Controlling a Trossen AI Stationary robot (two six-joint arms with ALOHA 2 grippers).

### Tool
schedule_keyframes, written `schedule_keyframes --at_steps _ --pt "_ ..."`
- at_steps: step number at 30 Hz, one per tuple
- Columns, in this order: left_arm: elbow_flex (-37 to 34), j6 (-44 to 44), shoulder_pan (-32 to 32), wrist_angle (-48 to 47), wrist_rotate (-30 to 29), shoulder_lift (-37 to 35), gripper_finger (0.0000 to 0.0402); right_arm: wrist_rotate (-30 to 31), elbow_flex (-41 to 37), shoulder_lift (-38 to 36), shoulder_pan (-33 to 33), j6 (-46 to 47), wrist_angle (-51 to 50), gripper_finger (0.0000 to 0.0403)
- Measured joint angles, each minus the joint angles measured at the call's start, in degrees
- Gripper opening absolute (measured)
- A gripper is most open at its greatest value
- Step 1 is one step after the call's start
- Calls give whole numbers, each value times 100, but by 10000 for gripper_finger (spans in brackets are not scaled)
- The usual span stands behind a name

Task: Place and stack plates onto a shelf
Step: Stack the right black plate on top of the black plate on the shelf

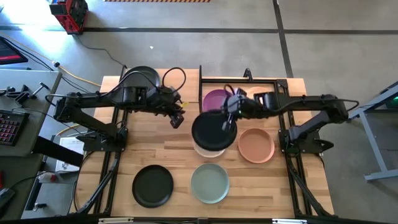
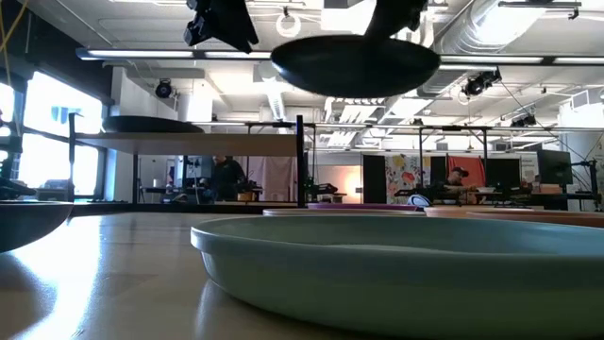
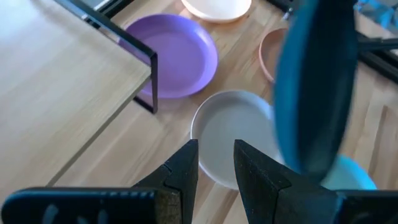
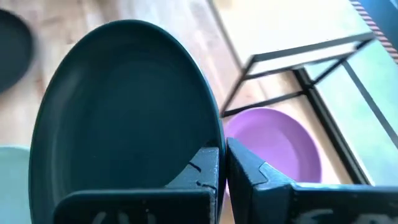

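My right gripper is shut on a black plate, carried in the air over a beige plate; the low view shows it high above the table. My left gripper hovers to the held plate's left, slightly open with nothing between its fingers. The shelf, a pale plank on black bars, stands at the far left and carries another black plate. The purple plate, terracotta plate, sage green plate and third black plate lie flat on the table. My right gripper pinches the black plate's rim at its far right edge, one finger on the upper face and one underneath. The fingers reach in from the table's right side. The plate is lifted clear and sits roughly level.
A black metal frame stands around the purple plate at the far right. A cream plate shows beyond the purple one in the left wrist view. Bare tabletop lies between the shelf and the near row of plates. People stand in the room behind.
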Motion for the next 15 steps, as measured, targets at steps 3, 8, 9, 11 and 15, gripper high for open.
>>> schedule_keyframes --at_steps 3,8,9,11,15 --pt "0 -1 0 202 -4 2 90 0 -2 0 -231 -49 52 0" --pt "0 16 0 517 -320 2 90 -4 -2 0 -520 -188 153 0" --pt "0 49 0 567 -422 2 90 -5 -2 0 -571 -196 185 0" --pt "0 90 40 618 -516 2 90 -7 -2 0 -655 -220 284 0" --pt "0 93 175 689 -525 2 90 -16 -1 0 -778 -417 507 0"
